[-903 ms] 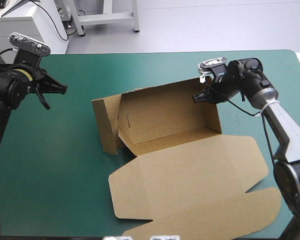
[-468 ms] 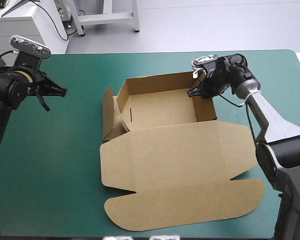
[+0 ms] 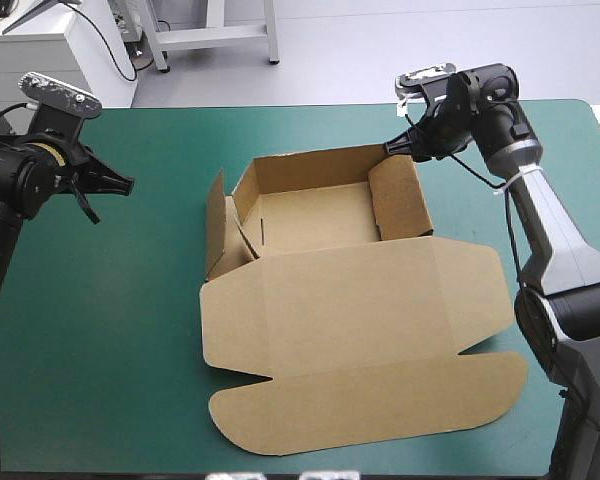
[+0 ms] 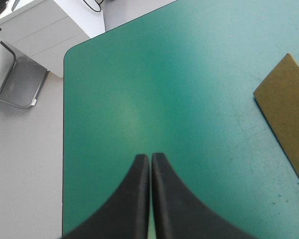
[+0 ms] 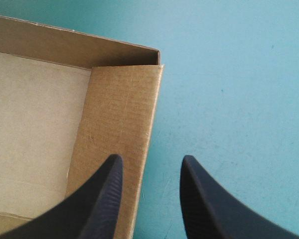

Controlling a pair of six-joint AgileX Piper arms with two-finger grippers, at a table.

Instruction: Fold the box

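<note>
The brown box [image 3: 320, 215] sits in the middle of the table [image 3: 100, 330]. Its far part is an open tray with walls standing up. Its big lid [image 3: 355, 330] lies flat and reaches toward the near edge. The right wall [image 3: 398, 200] stands up and looks folded in. The left flap [image 3: 216, 225] sticks out to the side and is not yet tucked.

The box is probably very light, because it is just thin board. It looks stiff on its flat parts but should bend easily along the fold lines. It could slide on the smooth cover if pushed, and a hard squeeze could dent it. A good place to hold it looks like the top edge of a wall or the edge of a flap, where the board is thin enough to pinch.

No words, stickers or brand marks can be seen on the box.

The right end effector [image 3: 392, 148] hangs just above the far right corner of the box. Its black fingers are apart and hold nothing. One is over the right wall and the other is over the table.

The left end effector [image 3: 120, 183] is well apart from the box, over the far left of the table. Its fingers are pressed together and hold nothing.
</note>
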